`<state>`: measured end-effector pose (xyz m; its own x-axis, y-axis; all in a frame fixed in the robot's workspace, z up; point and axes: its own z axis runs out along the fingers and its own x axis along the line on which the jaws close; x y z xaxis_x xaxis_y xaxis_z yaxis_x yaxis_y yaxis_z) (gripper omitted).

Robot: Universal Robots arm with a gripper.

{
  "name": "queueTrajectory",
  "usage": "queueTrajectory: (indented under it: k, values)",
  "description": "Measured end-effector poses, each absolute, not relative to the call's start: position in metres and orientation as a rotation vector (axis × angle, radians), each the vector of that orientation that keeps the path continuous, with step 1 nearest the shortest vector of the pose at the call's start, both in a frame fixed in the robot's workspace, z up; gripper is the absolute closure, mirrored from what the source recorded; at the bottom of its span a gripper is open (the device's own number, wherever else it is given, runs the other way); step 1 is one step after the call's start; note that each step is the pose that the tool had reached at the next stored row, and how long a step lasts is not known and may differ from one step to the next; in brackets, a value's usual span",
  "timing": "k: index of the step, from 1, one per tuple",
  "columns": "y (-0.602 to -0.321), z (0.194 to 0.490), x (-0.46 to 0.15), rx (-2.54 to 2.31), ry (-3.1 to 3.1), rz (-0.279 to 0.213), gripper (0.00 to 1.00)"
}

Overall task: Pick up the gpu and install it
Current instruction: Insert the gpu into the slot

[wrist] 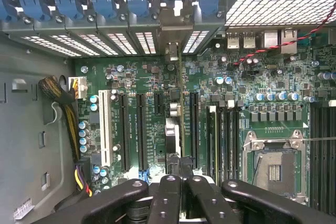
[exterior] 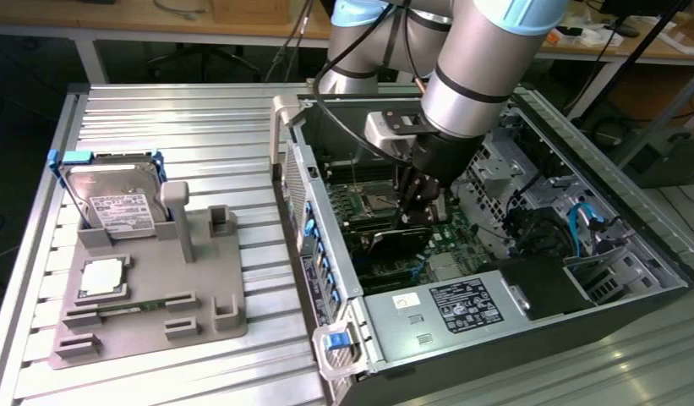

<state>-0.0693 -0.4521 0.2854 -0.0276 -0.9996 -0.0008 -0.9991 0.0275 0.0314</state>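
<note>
The thin dark gpu card (wrist: 179, 129), gripped edge-on by the closed end effector (wrist: 178, 182), should be kept square over the green motherboard's slot (wrist: 157, 103).

Slatted metal table (exterior: 166, 118) bears grey fixture (exterior: 155, 313), computer case (exterior: 617, 279).

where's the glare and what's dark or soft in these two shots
Exterior view: the arm's silver shell and the slatted table catch bright sheen, while the case interior under the gripper sits in shadow. Wrist view: the motherboard is evenly lit and crisp; the gpu, edge-on, and the near fingers look dark.
</note>
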Motion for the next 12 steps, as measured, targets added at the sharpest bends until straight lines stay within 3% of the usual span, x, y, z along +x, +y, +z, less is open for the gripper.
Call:
queueTrajectory:
  k: [12]
  values:
    - [-0.4521, 0.2887, -0.0694, 2.176, -2.236, -0.036, 0.89]
